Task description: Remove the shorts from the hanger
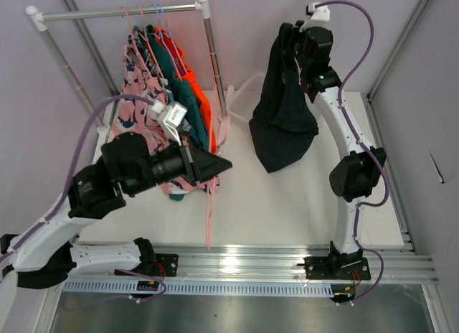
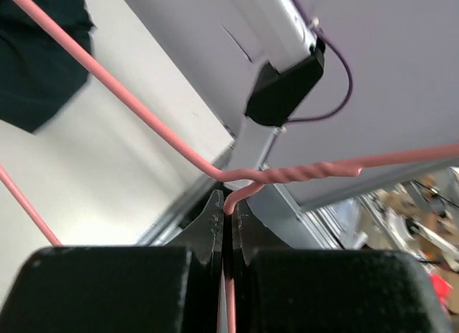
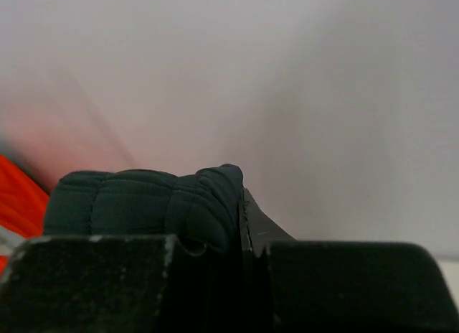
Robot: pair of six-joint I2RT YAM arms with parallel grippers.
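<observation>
Overhead, black shorts (image 1: 283, 125) partly hide the right hand (image 3: 242, 229).

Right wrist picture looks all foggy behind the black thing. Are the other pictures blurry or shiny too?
Right wrist view: only the black shorts pinched in the jaws are sharp; the wall behind is out of focus, with a pink smear at left. Left wrist view: the pink hanger is crisp, the far-right clutter blurred. Top view: sharp, glare on the metal rail.

Left arm (image 1: 93, 193) reaches high and forward — left fingers (image 2: 208, 232) clamped tight together. Right arm (image 1: 343, 128) rises tall, bent midway — right fingers (image 3: 256, 224) pinched shut up high.
</observation>
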